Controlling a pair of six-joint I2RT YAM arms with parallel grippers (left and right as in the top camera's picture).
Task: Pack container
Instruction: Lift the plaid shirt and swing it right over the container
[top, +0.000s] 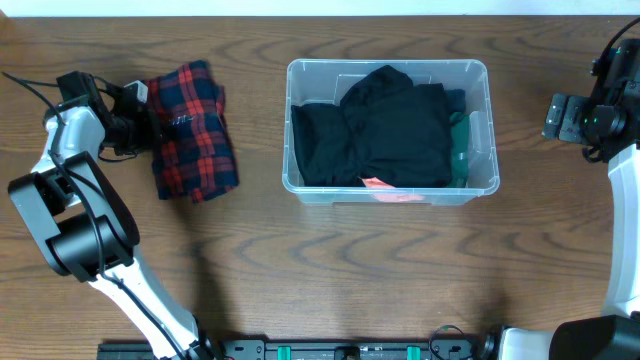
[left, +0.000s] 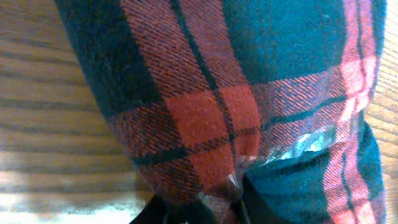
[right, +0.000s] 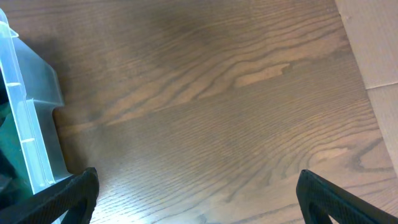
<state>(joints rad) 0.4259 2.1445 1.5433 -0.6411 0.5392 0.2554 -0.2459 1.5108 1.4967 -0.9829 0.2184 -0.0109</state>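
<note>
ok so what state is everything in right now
container: open, no lid, partly packed
black garment: crumpled, on top inside the container
plaid cloth: folded on the table, outside the container
left gripper: jaws shut on the plaid cloth
right gripper: jaws open, empty, beside the container

- The container (top: 388, 64) stands mid-surface (top: 300, 270), filled mostly with black clothing (top: 385, 125).
- Green fabric (top: 459, 150) lies along its right wall, and a pink scrap (top: 378, 184) at the front.
- A plaid cloth (top: 195, 135) lies to the left, with the left gripper (top: 143, 120) at its edge.
- The right gripper (top: 560, 117) hangs well apart from the container.
</note>
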